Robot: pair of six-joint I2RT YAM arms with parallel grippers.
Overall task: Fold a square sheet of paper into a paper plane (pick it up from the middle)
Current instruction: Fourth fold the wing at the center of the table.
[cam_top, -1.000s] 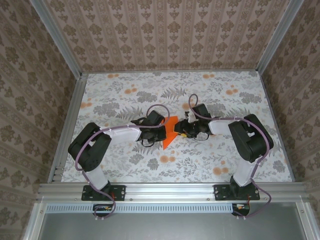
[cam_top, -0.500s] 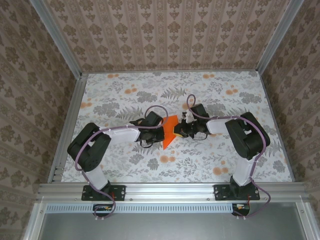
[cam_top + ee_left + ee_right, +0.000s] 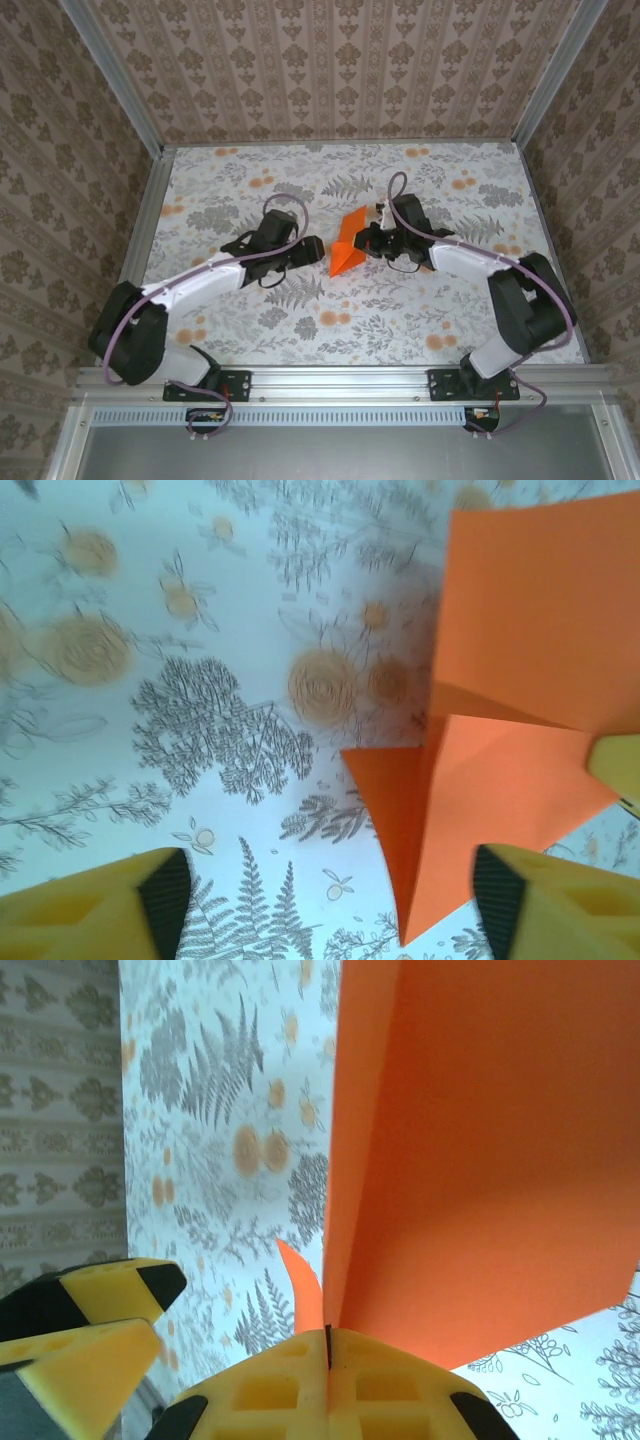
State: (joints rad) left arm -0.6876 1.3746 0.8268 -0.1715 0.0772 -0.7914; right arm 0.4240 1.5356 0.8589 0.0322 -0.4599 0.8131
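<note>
Over table [image 3: 450, 330] ctr: 1 paper plane [image 3: 347, 252] pinched in R fingers [image 3: 270, 1390]; L fingers [image 3: 110, 905] spread.

Robot lab test booth, aluminium frame [image 3: 340, 382], wallpapered walls [image 3: 340, 70] (a damask pattern), floral-print surface [image 3: 400, 310]

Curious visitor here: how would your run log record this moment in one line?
right gripper shut on folded bright-orange paper sheet | left gripper open, not gripping
</note>
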